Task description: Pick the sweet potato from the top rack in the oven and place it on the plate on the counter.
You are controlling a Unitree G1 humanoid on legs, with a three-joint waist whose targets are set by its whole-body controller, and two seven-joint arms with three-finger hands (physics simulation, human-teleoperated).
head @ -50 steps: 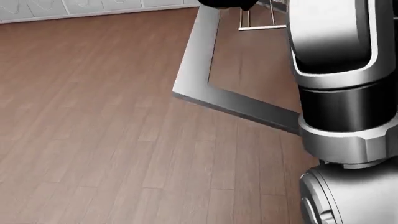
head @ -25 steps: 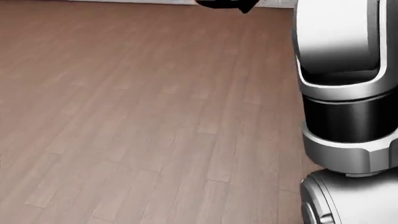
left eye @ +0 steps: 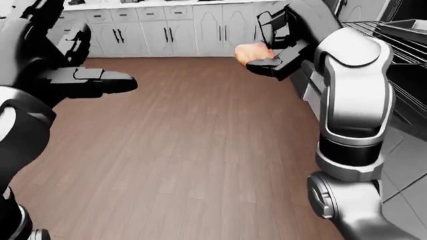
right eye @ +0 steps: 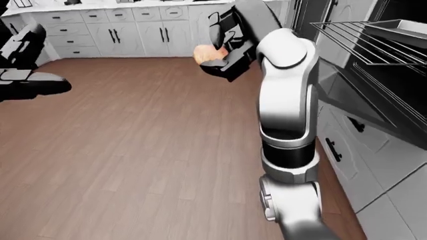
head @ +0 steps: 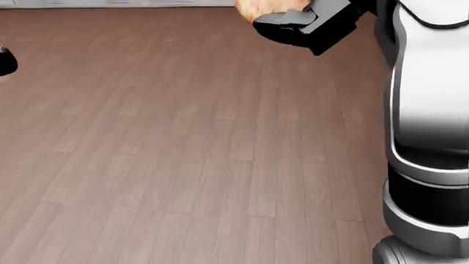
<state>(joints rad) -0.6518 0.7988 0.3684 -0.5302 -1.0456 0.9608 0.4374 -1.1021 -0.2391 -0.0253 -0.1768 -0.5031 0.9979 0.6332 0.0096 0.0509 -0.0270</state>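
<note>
My right hand [left eye: 270, 42] is shut on the orange-pink sweet potato [left eye: 251, 52] and holds it high above the wooden floor; it also shows in the right-eye view [right eye: 208, 53] and at the top of the head view [head: 264, 7]. My left hand [left eye: 90, 80] is open and empty at the left of the left-eye view. The oven's pulled-out wire rack [right eye: 364, 40] and open door [right eye: 374, 107] stand at the right of the right-eye view. The plate does not show; the counter top's edge shows at the top of the eye views.
White base cabinets [left eye: 176, 32] run along the top of the eye views. White drawers [right eye: 347, 150] stand below the oven door at the right. Brown wooden floor [head: 183, 143] fills the middle of all views.
The whole head view has swung away from the oven door and rack onto bare floor. My right hand with the sweet potato has come into the top of the view.
</note>
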